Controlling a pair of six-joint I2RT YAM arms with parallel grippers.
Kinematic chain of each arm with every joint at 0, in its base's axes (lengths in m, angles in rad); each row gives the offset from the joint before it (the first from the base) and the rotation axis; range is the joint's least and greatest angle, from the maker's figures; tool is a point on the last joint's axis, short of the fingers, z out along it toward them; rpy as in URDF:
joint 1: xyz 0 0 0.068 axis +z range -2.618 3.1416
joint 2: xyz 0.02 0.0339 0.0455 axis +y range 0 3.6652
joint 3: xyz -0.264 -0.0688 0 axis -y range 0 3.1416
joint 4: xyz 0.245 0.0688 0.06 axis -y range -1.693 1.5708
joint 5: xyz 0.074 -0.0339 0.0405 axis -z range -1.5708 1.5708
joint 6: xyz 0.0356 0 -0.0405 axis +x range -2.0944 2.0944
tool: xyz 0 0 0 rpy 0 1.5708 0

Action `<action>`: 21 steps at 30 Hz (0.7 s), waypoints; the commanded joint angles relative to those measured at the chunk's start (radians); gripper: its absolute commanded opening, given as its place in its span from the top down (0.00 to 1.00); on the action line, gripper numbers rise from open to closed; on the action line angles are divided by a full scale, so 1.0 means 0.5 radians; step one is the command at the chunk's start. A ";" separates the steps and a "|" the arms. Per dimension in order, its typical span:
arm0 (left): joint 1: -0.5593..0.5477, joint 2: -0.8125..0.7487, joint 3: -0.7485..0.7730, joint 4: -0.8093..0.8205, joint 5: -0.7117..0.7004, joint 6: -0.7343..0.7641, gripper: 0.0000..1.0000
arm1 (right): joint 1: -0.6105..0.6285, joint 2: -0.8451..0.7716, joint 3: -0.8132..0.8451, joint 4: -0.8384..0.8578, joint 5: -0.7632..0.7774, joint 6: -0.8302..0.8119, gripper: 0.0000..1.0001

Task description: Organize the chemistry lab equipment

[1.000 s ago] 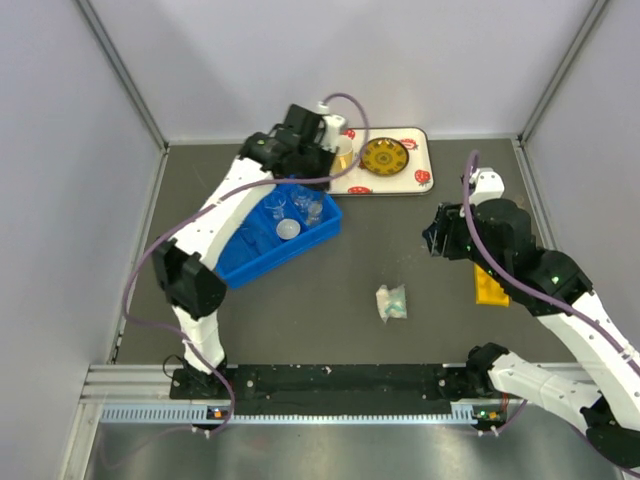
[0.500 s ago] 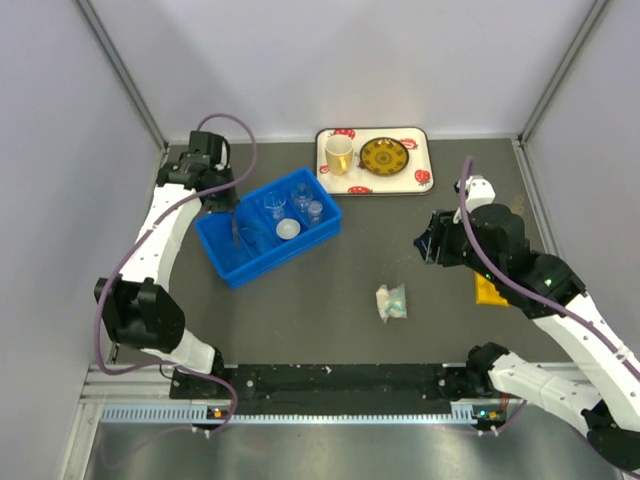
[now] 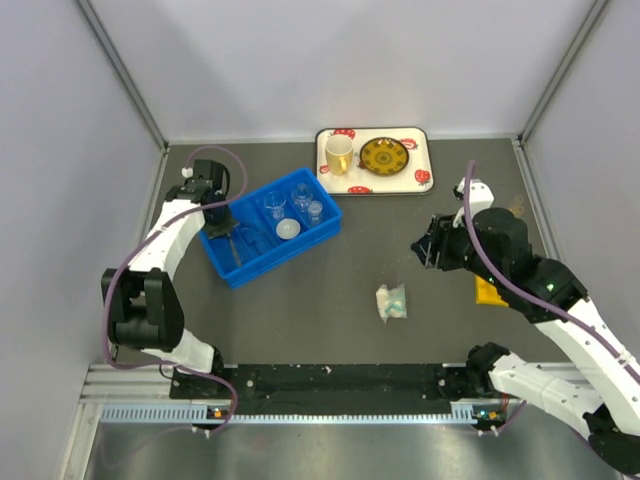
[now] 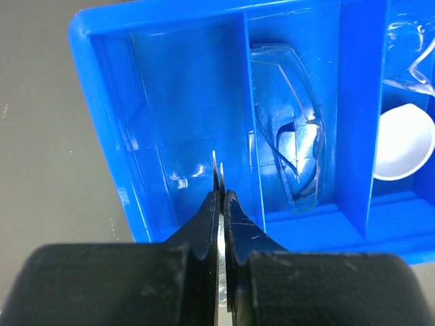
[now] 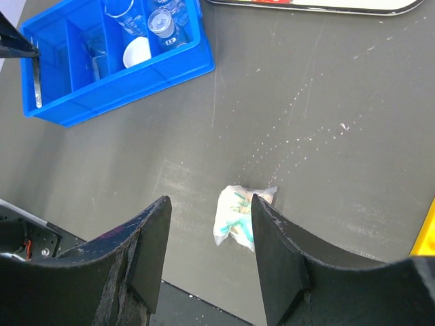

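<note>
My left gripper (image 3: 233,238) (image 4: 221,195) is shut on a thin clear tube (image 4: 215,165) (image 5: 36,80), which hangs over the left compartment of the blue bin (image 3: 252,268). In the neighbouring compartment lie the clear goggles (image 4: 299,139). A white dome (image 3: 288,229) (image 4: 406,144) and small clear beakers (image 3: 276,208) (image 5: 162,24) sit in the right compartments. My right gripper (image 3: 428,248) (image 5: 211,207) stands open above the table. The white-and-teal packet (image 3: 391,301) (image 5: 239,214) lies on the table below it, apart from the fingers.
At the back stands a white tray (image 3: 421,161) holding a yellow mug (image 3: 339,154) and a round yellow patterned plate (image 3: 384,156). A yellow object (image 3: 490,291) lies on the table under the right arm. Grey walls close in the left, right and back sides.
The left arm swung from the tray area at the back over to the bin's left side and came down over its left compartment. The right gripper drifted slightly left.
</note>
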 commanded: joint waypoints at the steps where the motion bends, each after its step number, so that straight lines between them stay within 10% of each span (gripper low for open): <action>1: 0.013 0.003 -0.103 0.214 -0.050 -0.105 1.00 | -0.010 -0.026 -0.020 0.074 -0.042 0.012 0.49; 21: 0.130 0.368 0.038 0.334 -0.032 -0.105 1.00 | -0.013 0.044 -0.029 0.065 0.004 -0.012 0.50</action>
